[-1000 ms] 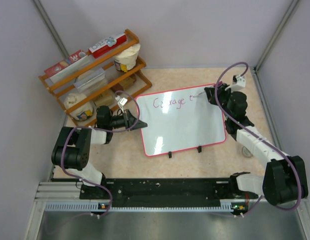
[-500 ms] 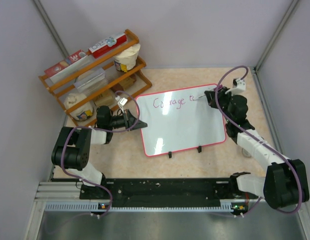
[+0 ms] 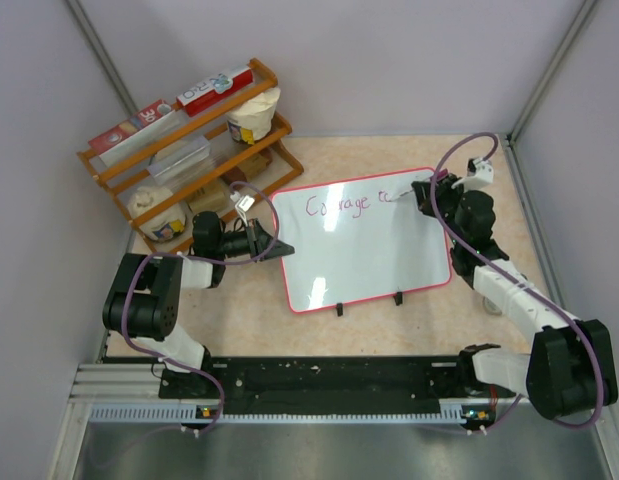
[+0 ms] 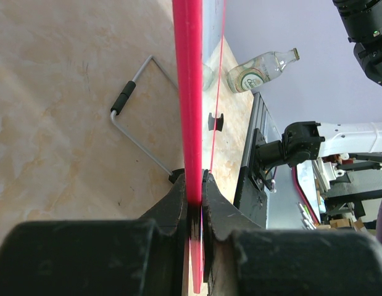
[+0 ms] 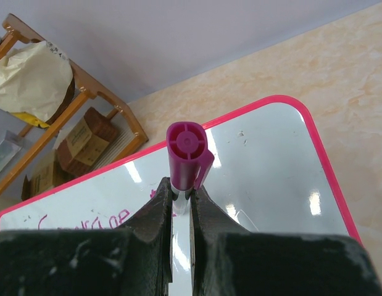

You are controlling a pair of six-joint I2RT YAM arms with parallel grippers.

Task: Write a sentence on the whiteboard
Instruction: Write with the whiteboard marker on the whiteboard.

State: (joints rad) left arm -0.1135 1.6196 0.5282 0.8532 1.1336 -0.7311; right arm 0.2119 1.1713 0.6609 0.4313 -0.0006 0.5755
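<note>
We judge the pink-rimmed white whiteboard (image 3: 364, 250) light, stiff, slick; left gripper (image 4: 195, 185) pinches its rim, right gripper (image 5: 181, 196) clamps the magenta marker (image 5: 186, 148).

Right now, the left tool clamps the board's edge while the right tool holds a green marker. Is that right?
Not quite: the marker is magenta, not green, as the right wrist view shows. The rest is correct: the left tool clamps the board's edge and the right tool holds the marker.

Overhead, two wrist close-ups, common whiteboard (image 3: 364, 250)
</note>
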